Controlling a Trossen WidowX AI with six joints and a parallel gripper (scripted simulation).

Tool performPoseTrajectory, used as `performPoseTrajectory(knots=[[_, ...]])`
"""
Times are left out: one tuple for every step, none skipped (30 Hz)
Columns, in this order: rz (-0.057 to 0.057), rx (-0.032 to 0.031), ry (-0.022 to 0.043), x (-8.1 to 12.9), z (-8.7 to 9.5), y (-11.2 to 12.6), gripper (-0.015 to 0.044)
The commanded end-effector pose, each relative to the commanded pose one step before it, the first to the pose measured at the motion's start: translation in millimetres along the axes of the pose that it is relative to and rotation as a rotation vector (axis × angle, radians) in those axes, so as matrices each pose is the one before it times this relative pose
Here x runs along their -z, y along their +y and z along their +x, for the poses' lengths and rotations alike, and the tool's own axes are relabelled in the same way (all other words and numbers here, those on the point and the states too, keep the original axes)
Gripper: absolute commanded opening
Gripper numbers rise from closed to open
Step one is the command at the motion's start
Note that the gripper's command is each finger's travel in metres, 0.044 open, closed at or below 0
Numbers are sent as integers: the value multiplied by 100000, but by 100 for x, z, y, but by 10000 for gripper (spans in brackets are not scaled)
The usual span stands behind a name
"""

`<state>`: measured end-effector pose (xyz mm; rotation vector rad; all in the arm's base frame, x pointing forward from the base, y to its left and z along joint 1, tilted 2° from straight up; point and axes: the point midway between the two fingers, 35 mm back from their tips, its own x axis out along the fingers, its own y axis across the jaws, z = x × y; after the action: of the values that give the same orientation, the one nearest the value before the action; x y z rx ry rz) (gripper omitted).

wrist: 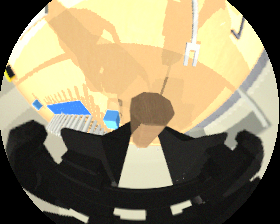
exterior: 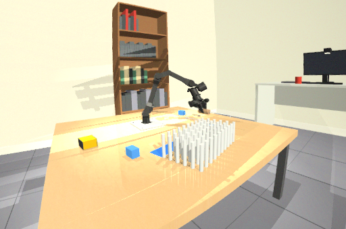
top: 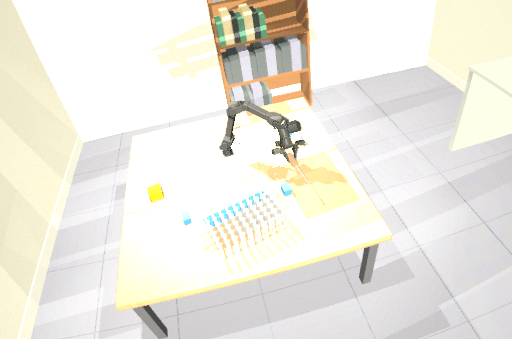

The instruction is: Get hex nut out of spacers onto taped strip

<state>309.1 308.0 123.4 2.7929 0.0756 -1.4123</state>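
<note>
My gripper [top: 291, 157] [exterior: 203, 111] [wrist: 144, 124] is shut on the brown handle [top: 293, 160] [exterior: 205, 111] [wrist: 151, 111] of a tool, above the table. A long thin shaft [top: 310, 184] runs from the handle toward the front right in the top view; its tip shape is unclear. The pale spacers [top: 250, 224] [exterior: 201, 158] [wrist: 67, 125] stand upright in rows, apart from the gripper. The blue strip [exterior: 159, 152] [wrist: 70, 107] lies along their robot-facing side. The hex nut cannot be made out.
A white forked tool [wrist: 194, 30] and a dark hooked tool [wrist: 238, 34] show in the wrist view. Blue cubes [top: 286, 188] [top: 186, 218] [exterior: 132, 152] [wrist: 112, 119] sit near both ends of the field. A yellow block [top: 156, 192] [exterior: 88, 142] lies farther left.
</note>
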Motion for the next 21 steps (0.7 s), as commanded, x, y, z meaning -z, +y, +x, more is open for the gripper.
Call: performPoseTrajectory(knots=[[-89, -109, 638, -80, 293, 34, 0], [0, 0, 0, -48, 68, 2, 0], [0, 0, 0, -49, 68, 2, 0], [0, 0, 0, -49, 68, 3, 0], [0, 0, 0, -49, 68, 3, 0], [0, 0, 0, -49, 68, 3, 0], [0, 0, 0, -49, 68, 3, 0], [0, -1, 0, -49, 68, 3, 0], [0, -1, 0, -49, 68, 4, 0], [0, -1, 0, -49, 67, 4, 0], [0, -1, 0, -49, 67, 4, 0], [0, -1, 0, -49, 67, 4, 0], [0, -1, 0, -50, 67, 4, 0], [0, -1, 0, -50, 67, 5, 0], [0, -1, 0, -50, 67, 5, 0], [0, -1, 0, -50, 67, 5, 0], [0, -1, 0, -50, 66, 5, 0], [0, -1, 0, -50, 66, 5, 0], [-1, -1, 0, -50, 66, 6, 0], [-1, -1, 0, -50, 66, 6, 0], [-1, -1, 0, -50, 66, 6, 0]])
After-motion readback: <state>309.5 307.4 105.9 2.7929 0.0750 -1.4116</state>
